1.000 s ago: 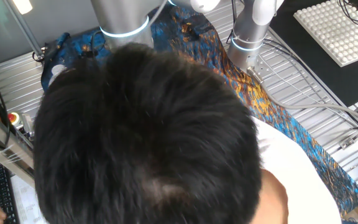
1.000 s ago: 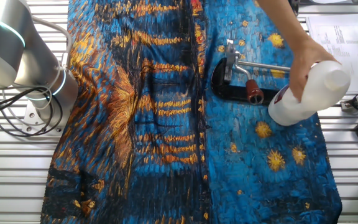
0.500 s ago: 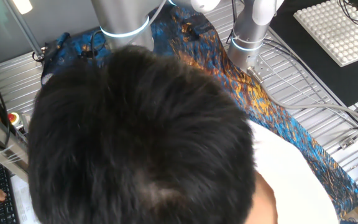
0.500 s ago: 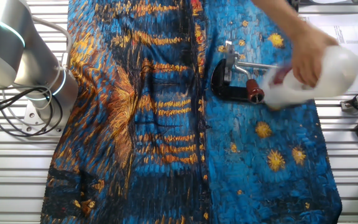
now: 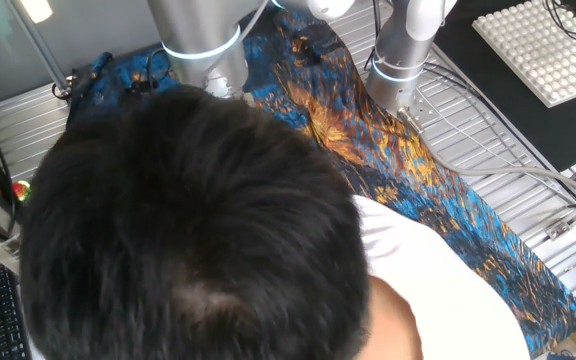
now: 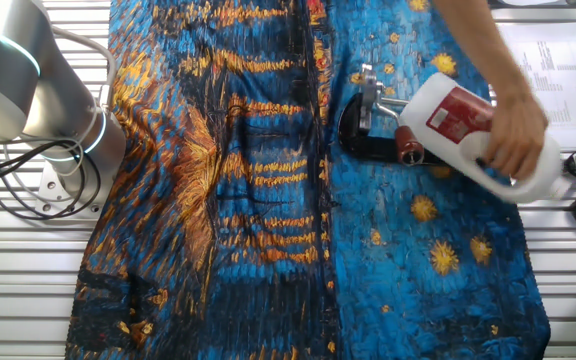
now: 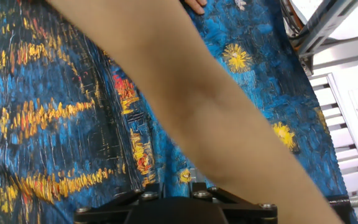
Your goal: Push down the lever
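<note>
A person's hand (image 6: 516, 135) reached in from the upper right of the other fixed view and gripped a white bottle (image 6: 478, 135) with a red label, holding it tilted on its side above the blue and orange painted cloth (image 6: 268, 220). The bottle's bottom end lay just beside the black clamp (image 6: 363, 145), which rested on the cloth. The lever (image 6: 400, 140), a thin silver rod ending in a small red cap, was jointed to that clamp and partly hidden behind the bottle. In the hand view a bare forearm (image 7: 191, 106) crossed the picture diagonally over the cloth; only the black base of the gripper showed along the bottom edge, so whether its fingers were apart or together could not be told. In one fixed view the person's dark-haired head (image 5: 188, 230) blocked most of the table.
</note>
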Controlling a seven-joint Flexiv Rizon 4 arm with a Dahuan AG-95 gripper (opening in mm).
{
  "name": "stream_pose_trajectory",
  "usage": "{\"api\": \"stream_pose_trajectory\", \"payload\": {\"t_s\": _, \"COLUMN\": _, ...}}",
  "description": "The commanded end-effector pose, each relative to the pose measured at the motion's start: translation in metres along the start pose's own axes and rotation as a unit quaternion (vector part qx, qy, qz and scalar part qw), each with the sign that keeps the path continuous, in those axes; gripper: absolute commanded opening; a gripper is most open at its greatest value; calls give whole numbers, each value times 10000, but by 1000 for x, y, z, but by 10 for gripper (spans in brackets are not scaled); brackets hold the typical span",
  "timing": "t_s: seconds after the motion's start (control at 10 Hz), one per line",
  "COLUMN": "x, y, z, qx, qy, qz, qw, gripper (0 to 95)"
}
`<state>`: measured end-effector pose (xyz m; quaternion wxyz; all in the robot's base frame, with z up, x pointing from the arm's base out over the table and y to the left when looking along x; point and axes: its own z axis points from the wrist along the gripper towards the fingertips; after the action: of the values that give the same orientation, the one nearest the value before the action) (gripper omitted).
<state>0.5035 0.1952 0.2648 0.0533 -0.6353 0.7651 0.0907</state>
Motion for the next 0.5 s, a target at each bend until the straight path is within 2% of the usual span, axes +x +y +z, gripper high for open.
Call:
{"api": "stream_pose_trajectory", "payload": {"t_s": 0.1, "x": -1, "y": -1, "z": 0, "qx": -3, "qy": 5, "qz": 0, "qw": 10000, "gripper": 190}}
{"api": "stream_pose_trajectory", "payload": {"t_s": 0.5, "x": 0, "y": -1, "z": 0, "qx": 12, "qy": 0, "qz": 117, "qw": 9999, "gripper": 190}}
